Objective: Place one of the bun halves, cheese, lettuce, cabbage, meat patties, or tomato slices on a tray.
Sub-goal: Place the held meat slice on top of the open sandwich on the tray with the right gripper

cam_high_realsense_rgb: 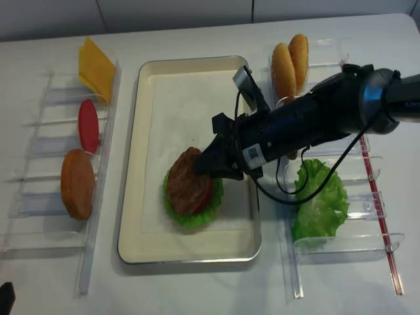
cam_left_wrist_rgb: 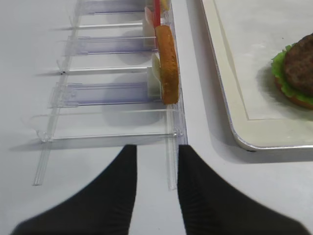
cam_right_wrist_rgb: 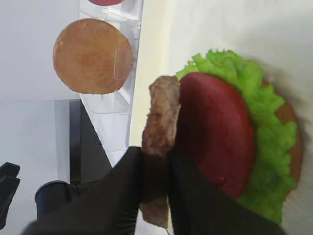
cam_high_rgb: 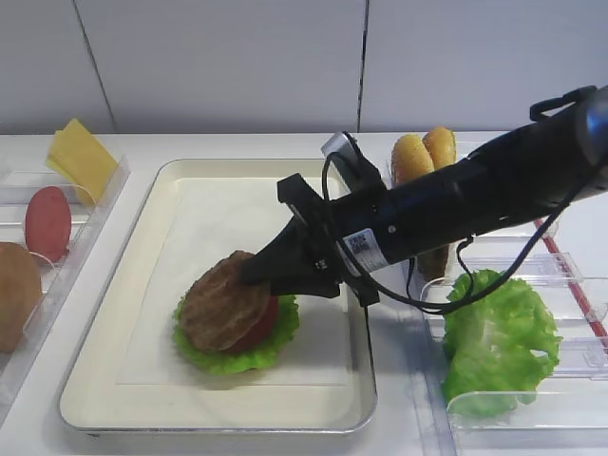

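A: Where is the meat patty (cam_right_wrist_rgb: 159, 128) right now?

B: Pinched by its edge in the right gripper (cam_right_wrist_rgb: 155, 164), jaws closed tight on the rim. It hangs tilted over the stack on the tray (cam_high_rgb: 104, 313), its far side resting on or just above the tomato slice (cam_right_wrist_rgb: 216, 132); I cannot tell which.

A: And what is under it?

B: The tomato lies on frilly lettuce (cam_right_wrist_rgb: 254, 142), with a tan bun edge (cam_right_wrist_rgb: 291, 128) showing beneath the leaves. All of it sits in the nearer half of the tray.

A: How would you expect the patty to behave?

B: It looks fairly stiff, since it holds its shape when held by one edge only. The surface is rough and grainy, so I judge it unlikely to slip. It seems light. An edge grip like this one suits it, because the disc is too flat to take from above.

A: Any risk?

B: The tomato looks smooth and wet, so the patty could slide off centre once let go. The lettuce below is soft and may tip the pile.

A: The other arm?

B: The left gripper (cam_left_wrist_rgb: 155, 169) hovers in front of the clear rack (cam_left_wrist_rgb: 112, 137) at the left, fingers parted, holding nothing.
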`<state>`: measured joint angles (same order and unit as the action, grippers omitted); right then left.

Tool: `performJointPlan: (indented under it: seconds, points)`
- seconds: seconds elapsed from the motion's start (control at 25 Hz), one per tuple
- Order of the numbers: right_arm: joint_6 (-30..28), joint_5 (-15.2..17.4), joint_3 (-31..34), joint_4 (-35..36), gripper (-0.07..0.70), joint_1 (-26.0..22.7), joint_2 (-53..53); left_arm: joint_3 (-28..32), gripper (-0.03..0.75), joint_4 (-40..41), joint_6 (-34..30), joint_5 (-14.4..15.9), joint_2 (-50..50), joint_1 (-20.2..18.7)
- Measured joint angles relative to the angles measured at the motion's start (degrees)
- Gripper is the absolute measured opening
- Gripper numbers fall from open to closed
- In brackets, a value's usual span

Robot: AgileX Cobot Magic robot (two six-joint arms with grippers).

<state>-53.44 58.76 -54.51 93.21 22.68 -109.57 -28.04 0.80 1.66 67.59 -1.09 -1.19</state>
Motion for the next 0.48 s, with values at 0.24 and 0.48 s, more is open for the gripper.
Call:
performJointPlan:
  seconds: [0.24,0.48]
  points:
    - [0.09,0.00,0.00,-0.24,0.159,0.00,-0.20,0.00,0.197,0.00,0.00,0.00,0.00,0.00]
    - [0.09,-0.10,0.00,-0.49,0.159,0.00,-0.20,0.00,0.197,0.00,0.00,0.00,0.00,0.00]
